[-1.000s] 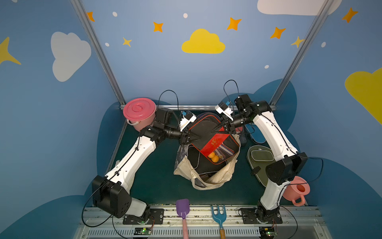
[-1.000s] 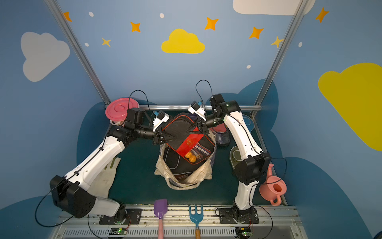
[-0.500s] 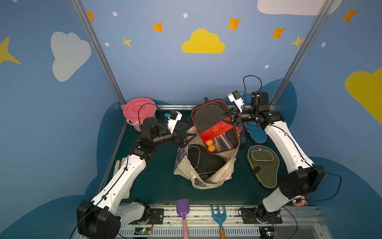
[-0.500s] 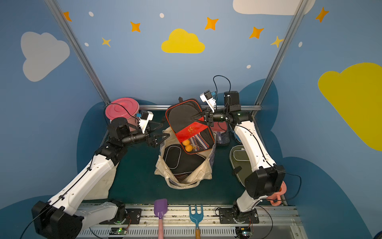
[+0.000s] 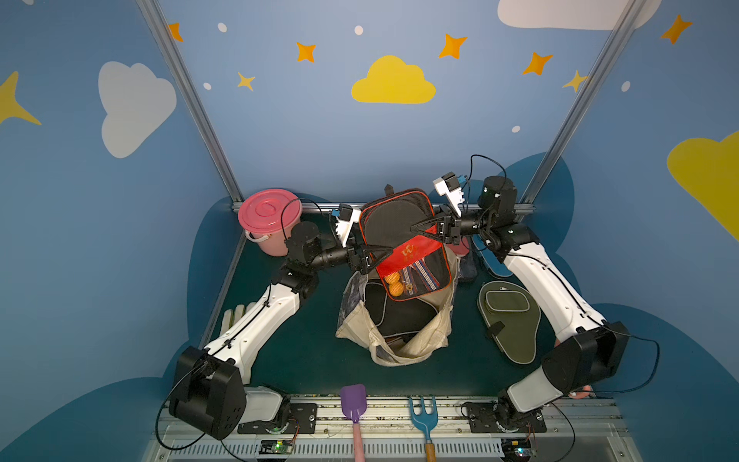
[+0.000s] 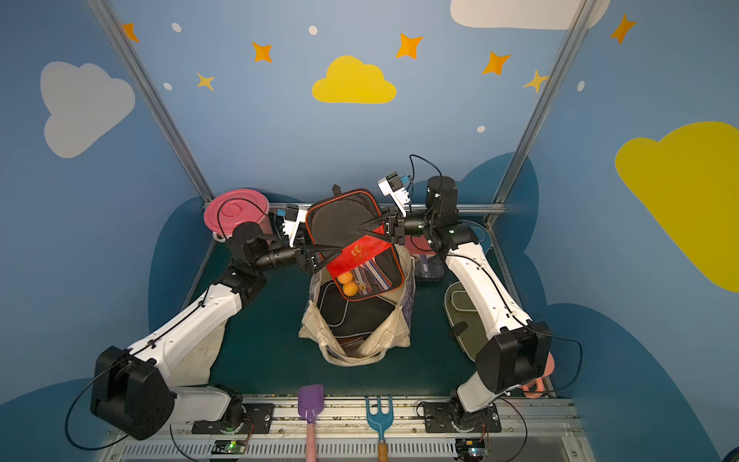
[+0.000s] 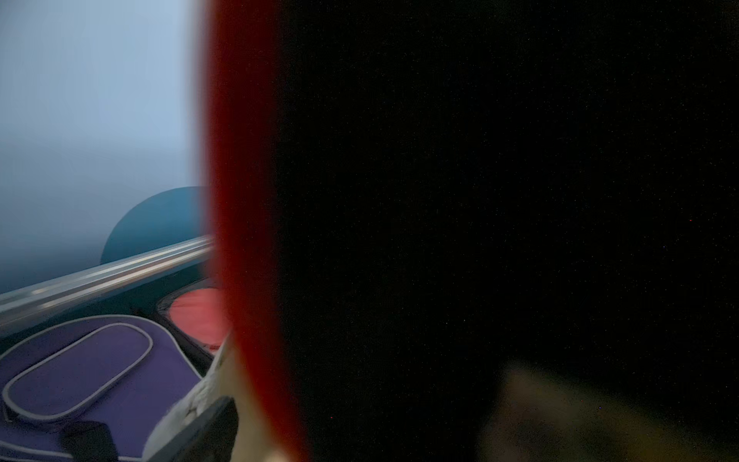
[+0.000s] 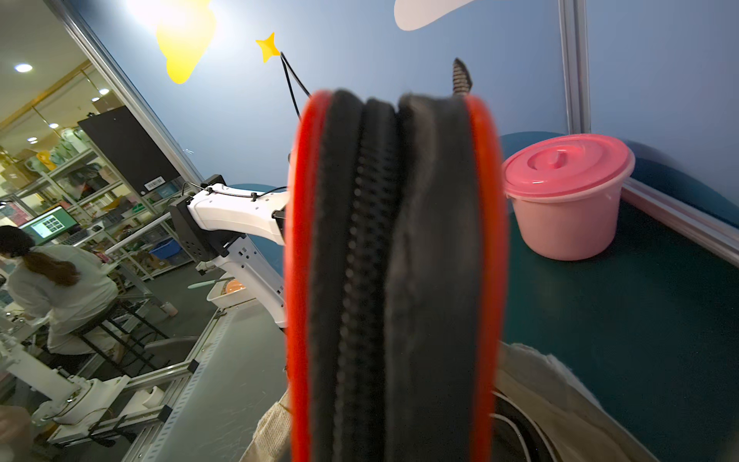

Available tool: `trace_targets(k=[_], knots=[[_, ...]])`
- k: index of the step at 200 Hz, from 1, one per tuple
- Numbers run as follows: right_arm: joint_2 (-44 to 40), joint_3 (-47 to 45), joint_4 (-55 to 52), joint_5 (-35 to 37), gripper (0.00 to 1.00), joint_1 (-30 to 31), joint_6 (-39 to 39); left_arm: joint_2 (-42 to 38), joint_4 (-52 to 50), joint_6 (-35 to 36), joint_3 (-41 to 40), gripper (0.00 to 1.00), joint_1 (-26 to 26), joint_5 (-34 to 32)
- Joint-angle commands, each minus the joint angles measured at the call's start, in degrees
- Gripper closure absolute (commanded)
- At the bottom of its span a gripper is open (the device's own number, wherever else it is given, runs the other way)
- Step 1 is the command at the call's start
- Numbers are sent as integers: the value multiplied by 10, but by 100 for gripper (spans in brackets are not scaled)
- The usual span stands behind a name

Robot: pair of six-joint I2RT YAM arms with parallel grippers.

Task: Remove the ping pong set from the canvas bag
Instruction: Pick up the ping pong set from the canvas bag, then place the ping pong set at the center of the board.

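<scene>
In both top views the right gripper (image 5: pixel 414 229) pinches the right edge of the black-red case (image 5: pixel 390 218), which hangs tilted above the open canvas bag (image 5: pixel 352 326) at frame centre. The left gripper (image 5: pixel 386 253) overlaps the case's left edge. Its finger seems to lie on the case, and its jaws stand open, but I cannot tell how wide.

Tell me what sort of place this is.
Probably a robot work cell in a lab or workshop, dressed like a playroom: blue walls with a yellow cloud, aluminium frame posts, and in the right wrist view, shelving and a seated person at a monitor.
</scene>
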Motion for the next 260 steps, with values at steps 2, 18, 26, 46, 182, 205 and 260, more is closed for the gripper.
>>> trace_targets(k=[2, 18, 26, 46, 182, 205, 260], knots=[[-23, -1, 107, -12, 100, 6, 54, 7, 54, -25, 24, 15, -9, 34], [-16, -3, 121, 0, 100, 11, 65, 4, 47, -19, 25, 69, -10, 28], [-14, -4, 121, 8, 100, 13, 67, -1, 38, -12, 24, 90, -9, 17], [-10, -5, 113, 19, 100, 16, 63, -18, 10, 11, 28, 97, -9, 9], [-98, -37, -282, 241, 10, 53, -238, 17, -530, 158, 471, 96, 160, -145], [-89, -43, -305, 263, 10, 84, -255, 54, -532, 136, 452, 97, 197, -116], [-66, -79, -359, 307, 10, 121, -271, 153, -500, 126, 378, 97, 211, -78]])
